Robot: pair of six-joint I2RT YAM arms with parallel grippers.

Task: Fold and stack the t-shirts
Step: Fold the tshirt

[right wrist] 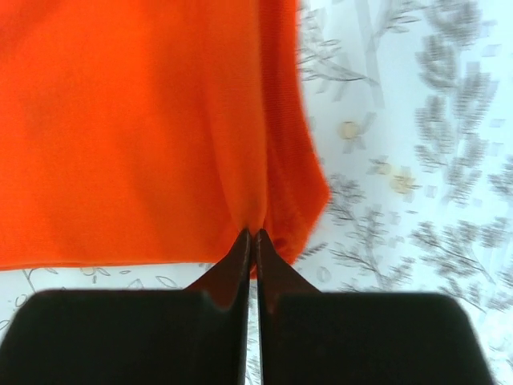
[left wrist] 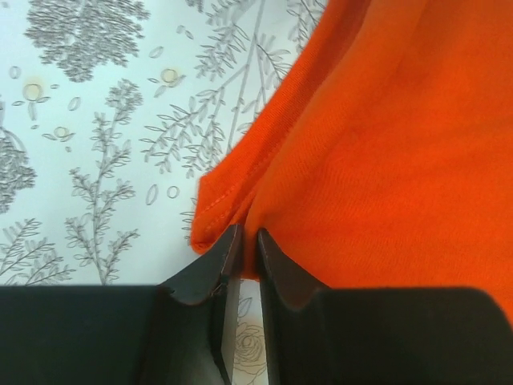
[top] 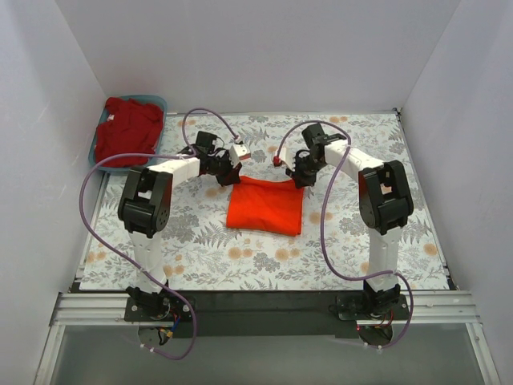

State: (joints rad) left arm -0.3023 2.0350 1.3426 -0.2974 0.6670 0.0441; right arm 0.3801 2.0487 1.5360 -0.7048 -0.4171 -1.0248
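I have the orange-red t-shirt [top: 264, 205] as my reference on the overhead feed. It lies folded into a rough rectangle on the flower-print cloth [top: 200, 241] that covers the table, and both arms reach in to its far edge.

The left gripper [top: 230, 172] sits at the shirt's far left corner. On the left wrist feed its two dark fingers [left wrist: 204, 277] are drawn almost together, and the stitched hem of the shirt runs down into the thin slot between them, so I read it as pinched on that corner. The rest of the shirt fills the upper right of that feed, with the leaf pattern showing to its left.

The right gripper [top: 298, 178] sits at the shirt's far right corner. On the right wrist feed, which is a little blurred, its tips meet on the cloth where a fold line runs down to them, so it is clamped on the shirt as well. A narrow flap of the shirt hangs out just to the right of the tips.

The crimson t-shirt [top: 127, 132] is well apart from the orange one, off beyond its far left side. It is heaped in the blue bin [top: 158, 102], lying within the bin's near rim.
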